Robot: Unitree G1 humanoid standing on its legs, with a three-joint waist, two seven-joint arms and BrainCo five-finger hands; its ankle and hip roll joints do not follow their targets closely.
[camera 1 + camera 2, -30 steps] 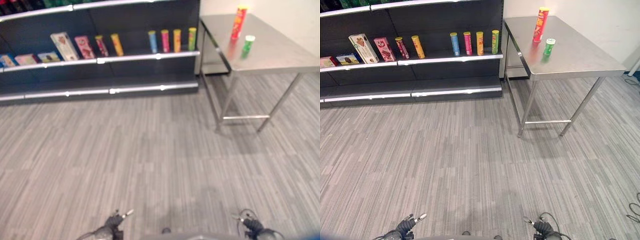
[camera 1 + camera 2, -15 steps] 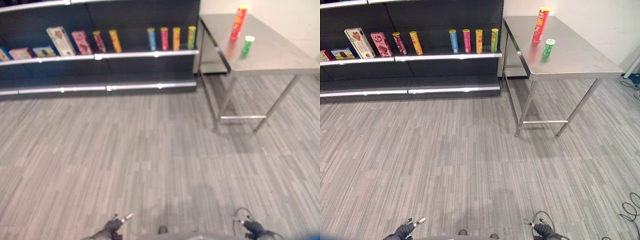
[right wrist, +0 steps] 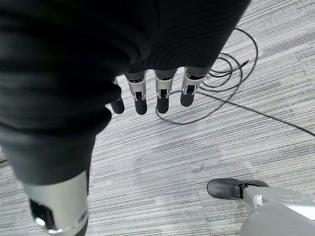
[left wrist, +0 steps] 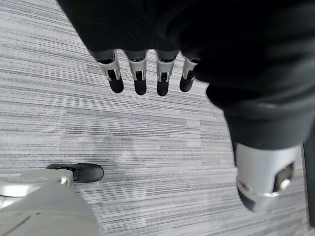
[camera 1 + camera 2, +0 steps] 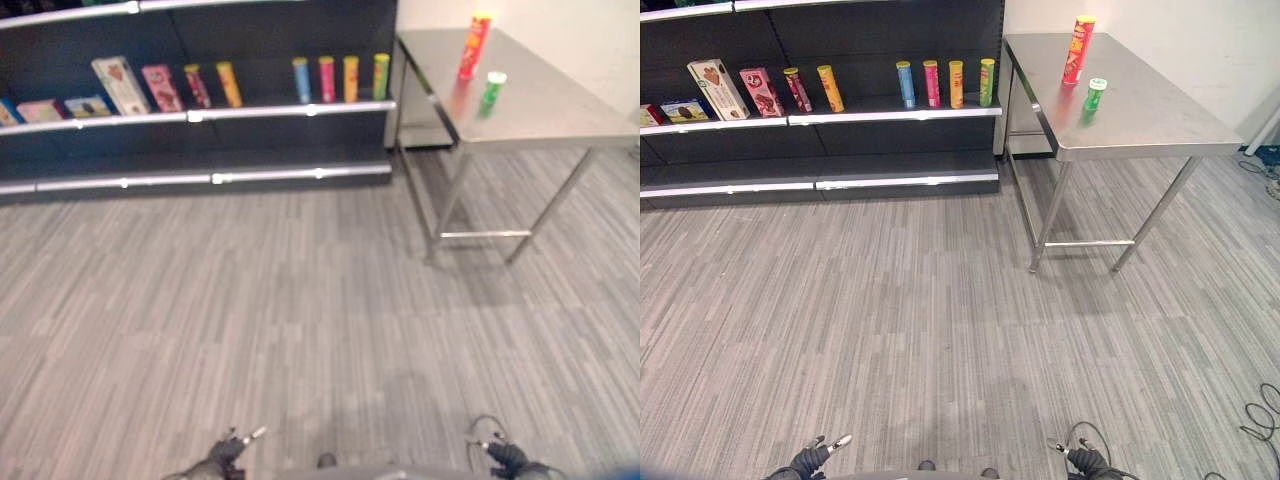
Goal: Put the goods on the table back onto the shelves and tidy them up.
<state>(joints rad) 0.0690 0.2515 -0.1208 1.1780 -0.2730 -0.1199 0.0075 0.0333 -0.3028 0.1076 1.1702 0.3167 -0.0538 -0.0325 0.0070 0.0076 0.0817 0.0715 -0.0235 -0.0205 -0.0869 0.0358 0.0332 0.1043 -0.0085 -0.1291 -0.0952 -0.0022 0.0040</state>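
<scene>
While both arms hang low over the grey floor, the left hand [image 4: 147, 78] and the right hand [image 3: 152, 96] dangle with fingers straight and slack, neither holding anything, a posture that suits a robot standing well back from its work. The steel table [image 5: 1160, 120] serves as the landmark. On its top, toward the far edge, a tall red can [image 5: 1077, 48] stands upright, and just nearer the robot a short green can [image 5: 1095, 94] stands beside it, the two apart; these appear to be the goods awaiting return. To the left of the table, close against its far leg, runs the dark shelf unit [image 5: 840, 150]. On the shelf at about table height, four cans [image 5: 940, 83] in blue, pink, orange and green line up upright nearest the table, evenly spaced as stock faced to a shopper. Farther from the table stand a yellow can and a leaning red one [image 5: 813, 88], then tilted boxes [image 5: 735, 88]. The task looks barely begun: the robot must probably approach the table before either hand can reach a can.
</scene>
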